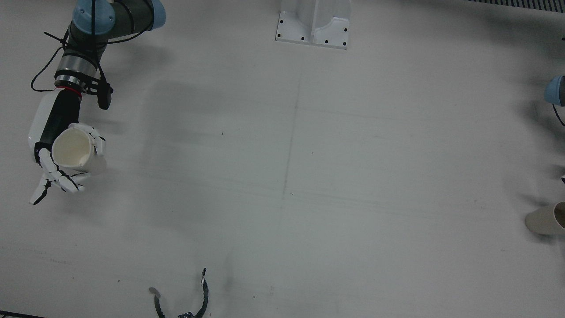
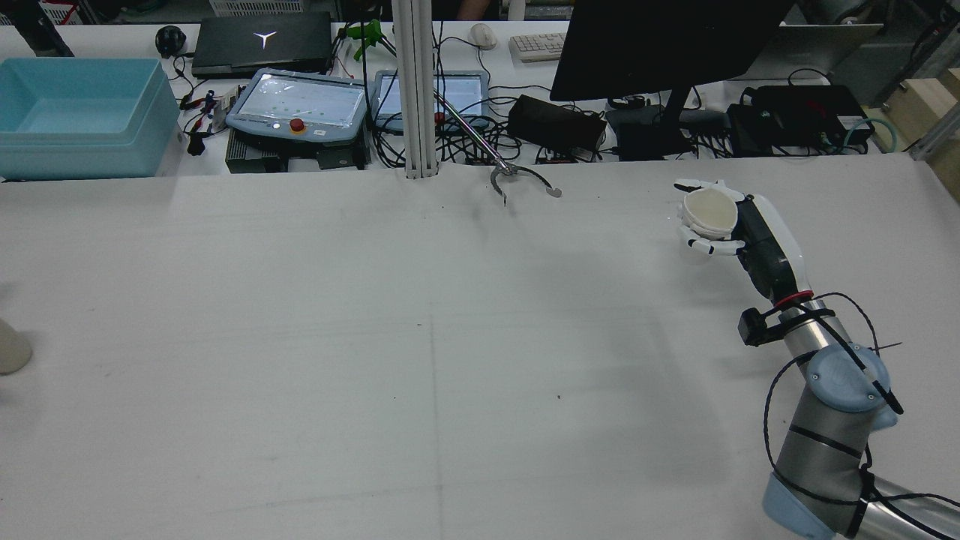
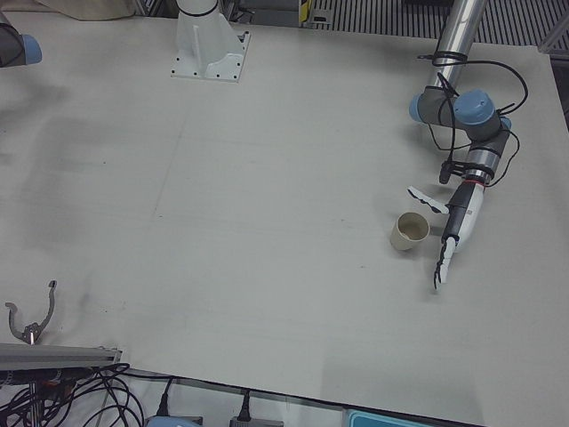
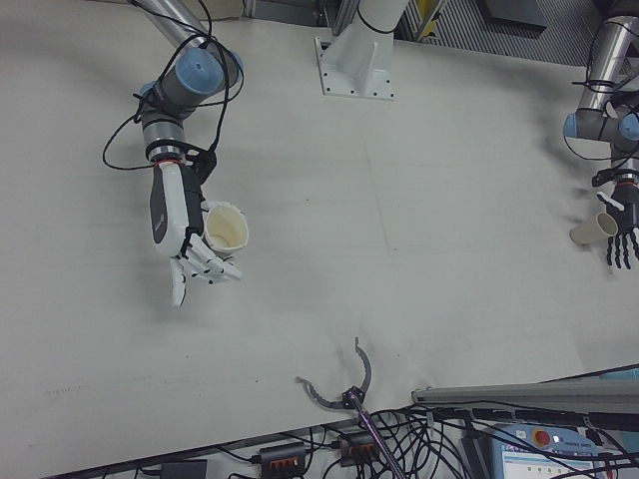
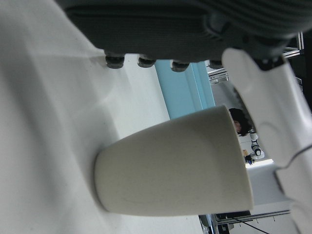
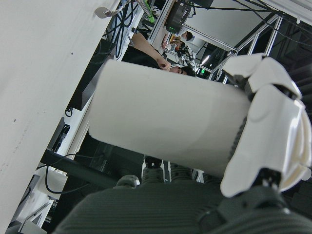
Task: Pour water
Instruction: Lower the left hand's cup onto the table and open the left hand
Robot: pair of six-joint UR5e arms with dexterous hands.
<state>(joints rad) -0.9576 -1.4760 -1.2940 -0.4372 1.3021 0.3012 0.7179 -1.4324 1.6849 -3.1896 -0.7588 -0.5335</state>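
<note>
the right hand [image 1: 59,154] has its fingers [image 4: 205,266] curled round a white cup [image 1: 76,150], with the thumb on the far side of the wall, so the cup is held clear of the table [image 1: 282,176] and upright, mouth up. looking down into it from the front, the inside is pale cream (whether anything is in it cannot be told). in the right hand view the same cup [image 6: 165,129] lies across the picture, its base free of the surface and fingers [image 6: 265,117] wrapped near its rim. the forearm runs back to a grey arm [image 1: 110,17] with blue caps and a loose black cable [image 1: 42,70], on the robot's right side of the table.

the left hand [image 3: 451,233] sits well apart, at the opposite edge. its fingers [image 3: 443,267] are straight and spread, pointing nearly level over the table, and a beige cup [image 3: 410,232] stands on the table just beside the palm. in the left hand view that cup [image 5: 175,168] rests with its base on the surface, a white finger [image 5: 273,107] close to its rim; whether anything touches it is not clear, and no finger is wrapped round it.

between the two arms stands a white pedestal [image 1: 314,22]. at the operators' edge a metal claw tool [image 4: 344,391] hangs over the table.
</note>
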